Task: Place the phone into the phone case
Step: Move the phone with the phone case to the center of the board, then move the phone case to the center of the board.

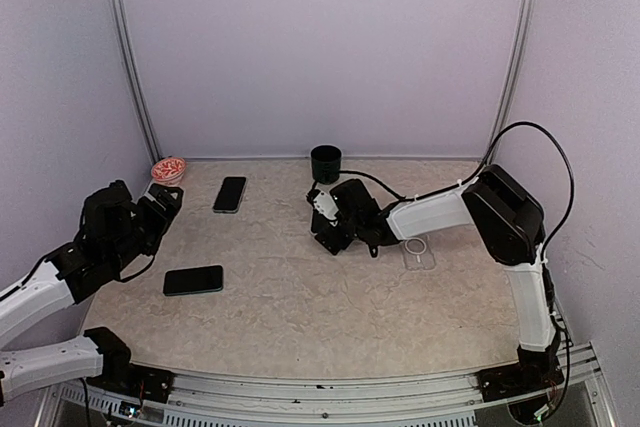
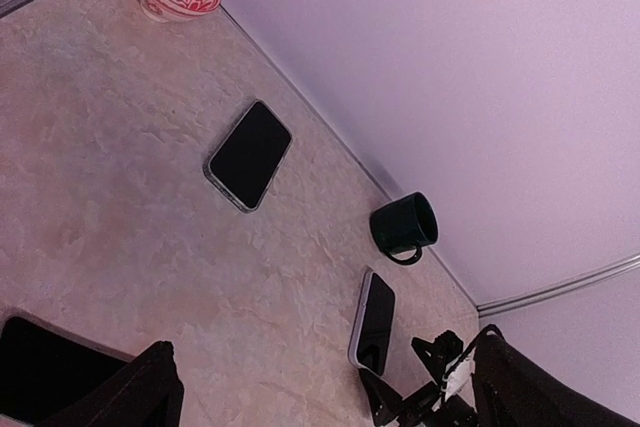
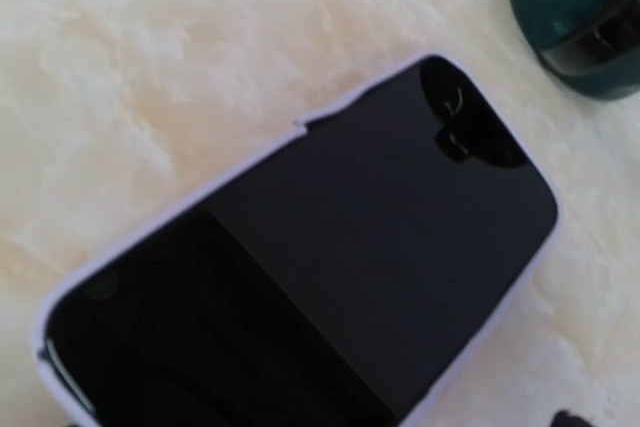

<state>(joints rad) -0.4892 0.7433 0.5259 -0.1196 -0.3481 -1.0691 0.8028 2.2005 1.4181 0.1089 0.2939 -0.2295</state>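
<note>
Pale-rimmed phone [image 3: 300,277] lay dark face up near the middle of the desk's [image 1: 300,317] far edge, just on the near side of the dark cup [image 1: 326,163] and directly under the right jaws. The rim read as a case already round it (a notch showed along one long side), but whether every corner had seated could not be told. In the right wrist view the phone filled the frame and the right jaws were all but out of it, so I could tell neither their opening nor whether they touched anything. Left jaws hung spread wide and empty above the left edge. A clear case [image 1: 420,252] lay apart toward the right edge. The far-left phone [image 1: 230,194] sat beside the red bowl [image 1: 168,169], and the near-left phone [image 1: 193,280] lay by the left edge. Risks, as judged:
- An off-centre push could seat one corner and lever the opposite one out.
- The smooth desk could let the phone skate into the cup close by.
- With a spare case and spare phones about, the wrong pair could get matched.
</note>
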